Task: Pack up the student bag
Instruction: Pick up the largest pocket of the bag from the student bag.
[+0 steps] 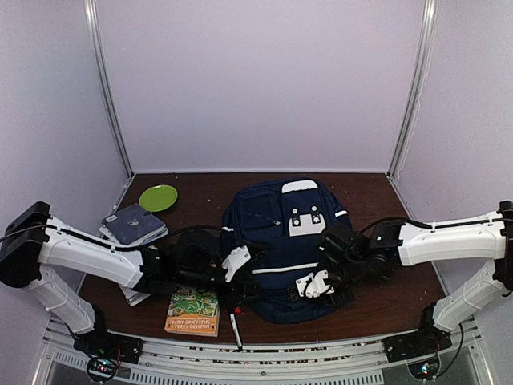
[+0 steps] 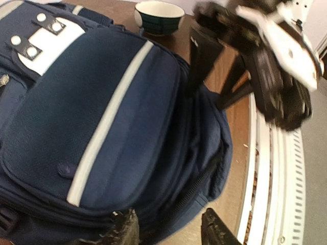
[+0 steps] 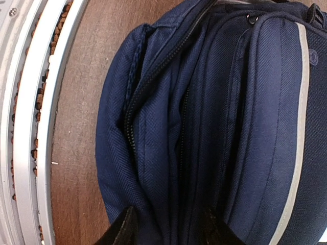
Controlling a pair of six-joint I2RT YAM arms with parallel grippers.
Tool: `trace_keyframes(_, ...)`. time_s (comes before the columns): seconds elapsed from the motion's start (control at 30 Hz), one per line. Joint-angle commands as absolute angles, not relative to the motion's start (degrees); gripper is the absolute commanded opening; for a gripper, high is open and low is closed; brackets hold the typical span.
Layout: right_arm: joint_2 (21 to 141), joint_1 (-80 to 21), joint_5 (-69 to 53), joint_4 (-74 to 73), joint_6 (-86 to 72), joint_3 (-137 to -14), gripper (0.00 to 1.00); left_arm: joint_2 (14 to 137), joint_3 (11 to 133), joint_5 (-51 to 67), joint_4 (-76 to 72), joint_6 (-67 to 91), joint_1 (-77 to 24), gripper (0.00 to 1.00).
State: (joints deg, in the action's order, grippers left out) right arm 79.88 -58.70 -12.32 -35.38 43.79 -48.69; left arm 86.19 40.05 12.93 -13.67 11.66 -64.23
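The student bag (image 1: 276,241) lies flat mid-table, navy with white stripes and a white buckle patch, its zippered edge towards me. My left gripper (image 1: 240,265) is at the bag's near left corner. In the left wrist view the left gripper (image 2: 171,230) is open astride the bag (image 2: 102,102) at its zippered edge: one finger rests on the fabric, the other stands clear over the table. My right gripper (image 1: 317,285) is at the near right edge. Seen from the right wrist, the right gripper (image 3: 168,228) is open over folds of the bag (image 3: 214,112) beside the zip.
A green plate (image 1: 158,197) and stacked books (image 1: 132,224) lie at the back left. A colourful book (image 1: 192,311) and a marker (image 1: 236,329) lie near the front edge. A bowl (image 2: 159,15) stands beyond the bag. The metal rail (image 3: 36,127) runs along the near edge.
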Motion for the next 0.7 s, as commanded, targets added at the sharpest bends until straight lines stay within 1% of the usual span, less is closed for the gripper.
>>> trace_keyframes(0.0, 80.76, -55.99, -22.9, -40.69, 44.51, -54.74, 0.45, 82.45, 35.41, 13.25, -16.91, 11.63, -64.66, 0.52)
trace_keyframes(0.07, 81.42, -55.8, -25.02, -41.32, 44.13, -56.21, 0.46, 80.67, 33.59, 11.38, -17.88, 11.61, -65.05, 0.57)
trace_keyframes(0.13, 82.68, -55.9, -23.57, -40.78, 44.14, -56.05, 0.47, 79.86, 32.76, 9.69, -18.29, 10.79, -65.37, 0.6)
trace_keyframes(0.27, 85.92, -56.02, -20.41, -38.98, 45.06, -54.09, 0.47, 81.12, 34.03, 9.61, -18.24, 9.94, -65.49, 0.57)
trace_keyframes(0.37, 87.56, -56.02, -21.02, -39.05, 46.03, -53.42, 0.48, 81.94, 34.65, 9.47, -18.77, 9.88, -65.84, 0.56)
trace_keyframes(0.4, 88.0, -56.07, -21.6, -39.43, 46.04, -53.44, 0.49, 82.14, 34.64, 9.08, -19.06, 9.78, -66.03, 0.56)
trace_keyframes(0.47, 88.83, -56.24, -22.06, -39.8, 47.82, -53.4, 0.54, 82.66, 34.61, 8.22, -19.61, 9.23, -66.45, 0.55)
trace_keyframes(0.5, 89.26, -56.34, -21.06, -38.81, 47.08, -53.13, 0.54, 83.1, 34.81, 7.95, -19.68, 8.92, -66.57, 0.55)
trace_keyframes(0.53, 89.76, -56.35, -19.78, -37.22, 45.03, -52.88, 0.5, 83.89, 35.18, 7.95, -19.65, 8.59, -66.69, 0.54)
trace_keyframes(0.63, 89.98, -55.97, -18.97, -36.37, 43.07, -53.71, 0.23, 85.27, 37.02, 7.87, -18.81, 7.6, -67.08, 0.54)
trace_keyframes(0.67, 89.55, -55.58, -19.33, -36.48, 42.54, -54.38, 0.17, 85.55, 37.39, 7.7, -18.71, 7.27, -67.21, 0.54)
